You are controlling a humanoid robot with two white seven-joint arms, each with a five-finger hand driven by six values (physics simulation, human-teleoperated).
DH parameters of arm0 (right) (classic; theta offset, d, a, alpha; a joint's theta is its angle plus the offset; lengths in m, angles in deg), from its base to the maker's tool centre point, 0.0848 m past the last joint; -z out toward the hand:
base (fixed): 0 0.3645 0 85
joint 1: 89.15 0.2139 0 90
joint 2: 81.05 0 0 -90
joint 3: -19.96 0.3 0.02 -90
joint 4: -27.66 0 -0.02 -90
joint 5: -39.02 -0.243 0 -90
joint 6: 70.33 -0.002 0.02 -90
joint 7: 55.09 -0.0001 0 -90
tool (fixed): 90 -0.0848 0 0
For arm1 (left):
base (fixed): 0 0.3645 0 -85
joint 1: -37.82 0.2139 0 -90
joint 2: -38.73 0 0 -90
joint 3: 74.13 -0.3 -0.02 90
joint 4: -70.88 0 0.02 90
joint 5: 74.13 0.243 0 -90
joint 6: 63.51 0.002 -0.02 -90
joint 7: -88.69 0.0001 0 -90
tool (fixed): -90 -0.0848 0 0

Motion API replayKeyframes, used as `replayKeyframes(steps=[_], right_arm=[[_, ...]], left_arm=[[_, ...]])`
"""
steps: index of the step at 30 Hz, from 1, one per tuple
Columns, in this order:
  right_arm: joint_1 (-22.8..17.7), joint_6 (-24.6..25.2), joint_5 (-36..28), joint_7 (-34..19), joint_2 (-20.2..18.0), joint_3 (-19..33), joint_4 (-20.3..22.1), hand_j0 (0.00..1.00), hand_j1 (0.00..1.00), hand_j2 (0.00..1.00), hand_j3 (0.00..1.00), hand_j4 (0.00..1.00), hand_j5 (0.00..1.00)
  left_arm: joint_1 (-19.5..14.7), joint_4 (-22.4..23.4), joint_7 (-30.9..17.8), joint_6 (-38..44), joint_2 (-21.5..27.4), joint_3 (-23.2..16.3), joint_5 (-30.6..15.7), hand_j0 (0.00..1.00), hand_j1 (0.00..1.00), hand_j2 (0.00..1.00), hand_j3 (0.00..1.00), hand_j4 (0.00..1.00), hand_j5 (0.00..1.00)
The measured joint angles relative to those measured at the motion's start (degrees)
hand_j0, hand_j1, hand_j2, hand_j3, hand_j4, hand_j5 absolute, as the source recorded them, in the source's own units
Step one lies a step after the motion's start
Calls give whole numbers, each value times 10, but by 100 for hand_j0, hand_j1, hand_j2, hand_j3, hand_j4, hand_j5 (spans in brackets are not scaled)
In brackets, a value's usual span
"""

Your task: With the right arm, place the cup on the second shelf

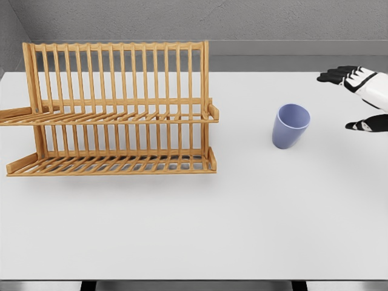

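Note:
A lavender-blue cup [290,125] stands upright on the white table, right of centre. My right hand [354,100] reaches in from the right edge, to the right of the cup and apart from it, its black-tipped fingers [337,75] spread and holding nothing. A wooden two-tier dish rack [115,112] stands on the left half of the table, with an upper slatted shelf [109,117] and a lower shelf [112,163]. Both shelves hold nothing. My left arm is out of view.
The white table [242,224] runs to a front edge at the bottom of the picture. A grey wall rises behind the rack.

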Motion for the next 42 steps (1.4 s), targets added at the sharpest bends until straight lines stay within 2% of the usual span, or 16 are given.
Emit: replayKeyframes(steps=[6,8,10,12,14,16,20,26,31,35,42], right_arm=[[-5,0,-2,1,-5,-1,-15,100,100,100,100,100,100],[0,0,-1,-23,-26,-3,-12,100,100,100,100,100,100],[38,0,-3,-105,-39,0,0,100,100,100,100,100,100],[84,0,-4,-172,-32,0,5,100,100,100,100,100,100],[134,0,-3,-206,-15,-15,6,100,100,100,100,100,100],[196,0,-3,-224,5,-60,2,100,100,100,100,100,100],[240,-1,0,-238,32,-147,-15,100,100,100,100,100,100],[294,-1,24,-242,57,-187,-51,100,100,100,100,100,100],[321,0,55,-242,78,-235,-93,100,100,100,100,100,100],[323,-1,63,-243,93,-279,-119,100,100,100,100,100,100],[349,-1,65,-243,111,-309,-142,100,100,100,100,100,100]], left_arm=[[0,0,0,0,0,0,0,100,100,100,100,100,100],[0,0,0,0,0,0,0,100,100,100,100,100,100],[0,0,0,0,0,0,0,100,100,100,100,100,100],[0,0,0,0,0,0,0,100,100,100,100,100,100],[0,0,0,0,0,0,0,100,100,100,100,100,100],[0,0,0,0,0,0,0,100,100,100,100,100,100],[0,0,0,0,0,0,0,100,100,100,100,100,100],[0,0,0,0,0,0,0,100,100,100,100,100,100],[0,0,0,0,0,0,0,100,100,100,100,100,100],[0,0,0,0,0,0,0,100,100,100,100,100,100],[0,0,0,0,0,0,0,100,100,100,100,100,100]])
